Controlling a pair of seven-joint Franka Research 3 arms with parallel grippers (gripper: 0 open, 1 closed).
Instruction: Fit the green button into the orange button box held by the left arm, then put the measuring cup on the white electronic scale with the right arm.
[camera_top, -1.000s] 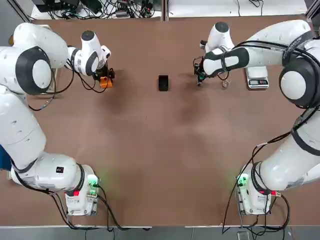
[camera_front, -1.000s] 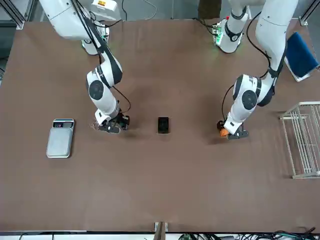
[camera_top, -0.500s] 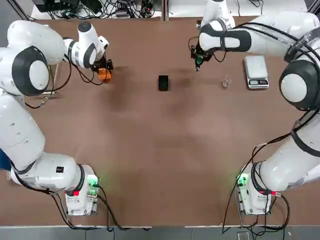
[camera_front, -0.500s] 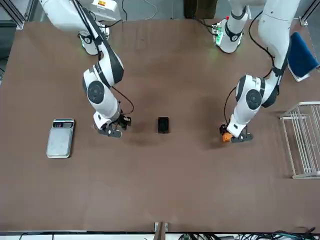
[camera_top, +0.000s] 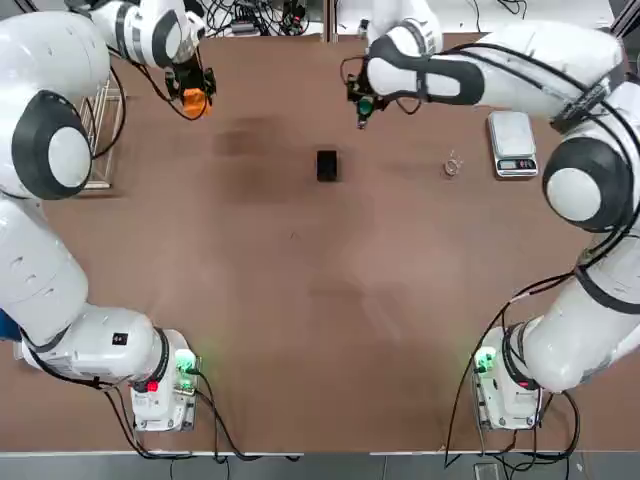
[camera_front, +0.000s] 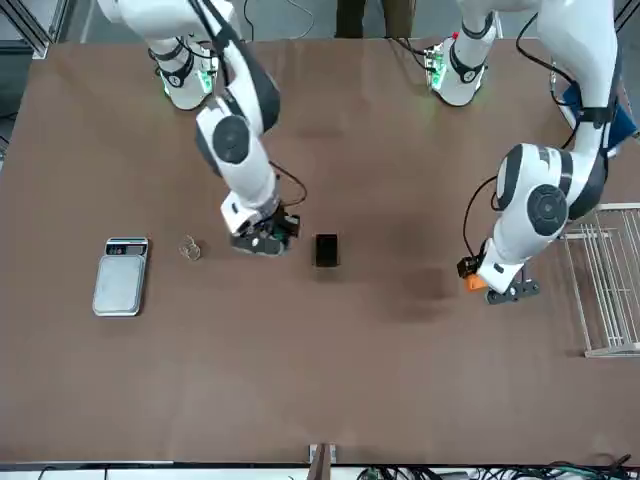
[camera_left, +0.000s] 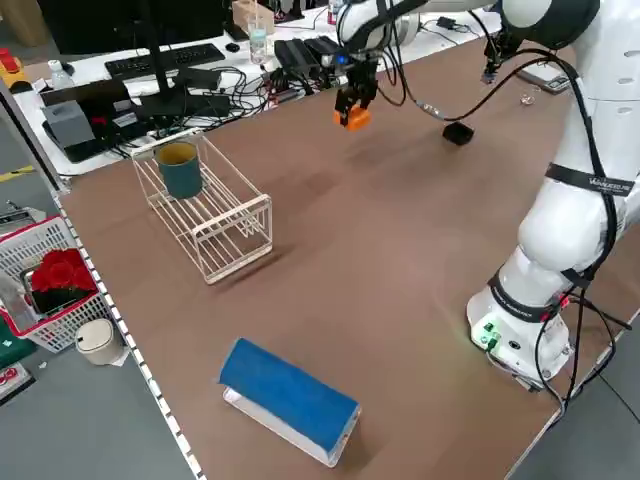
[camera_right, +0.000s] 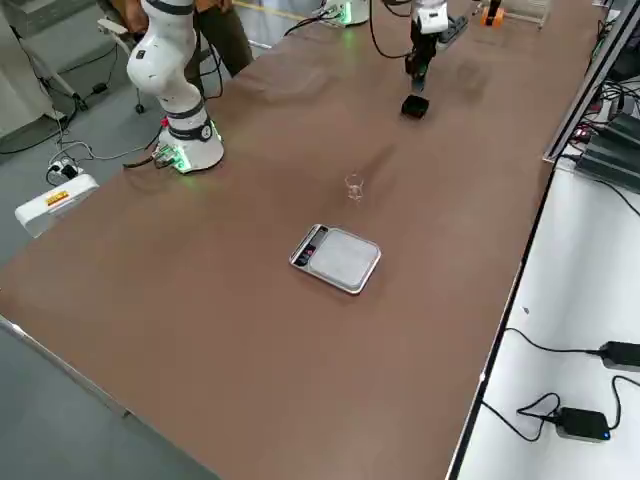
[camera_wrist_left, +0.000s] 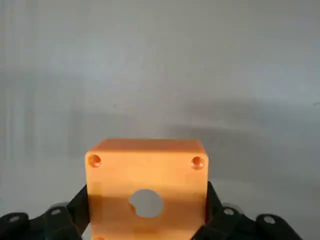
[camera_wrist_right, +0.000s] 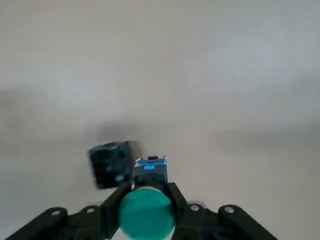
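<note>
Both arms had lifted and swung since the earlier frame. Left pincer (camera_top: 192, 98) had carried the orange button box (camera_top: 193, 101) from the worktop (camera_top: 320, 300) to the far left edge, beside the wire rack (camera_top: 97, 130). Right pincer (camera_top: 362, 108) had left the measuring cup (camera_top: 452, 165) behind and travelled left towards the black block (camera_top: 327, 165), now just right of it.

No readable writing or brand marks; the white electronic scale (camera_top: 514, 144) showed only a dark display strip, illegible.

Left pincer clamped on the box: matte orange cube, round hole in one face, two small corner recesses (camera_wrist_left: 146, 187). Right pincer closed on the green button (camera_wrist_right: 146, 210): smooth teal round cap, dark stem with a blue part.

Cup, clear plastic, stood on the brown matte worktop just left of the scale, apart from it. Scale plate silvery, rectangular.
</note>
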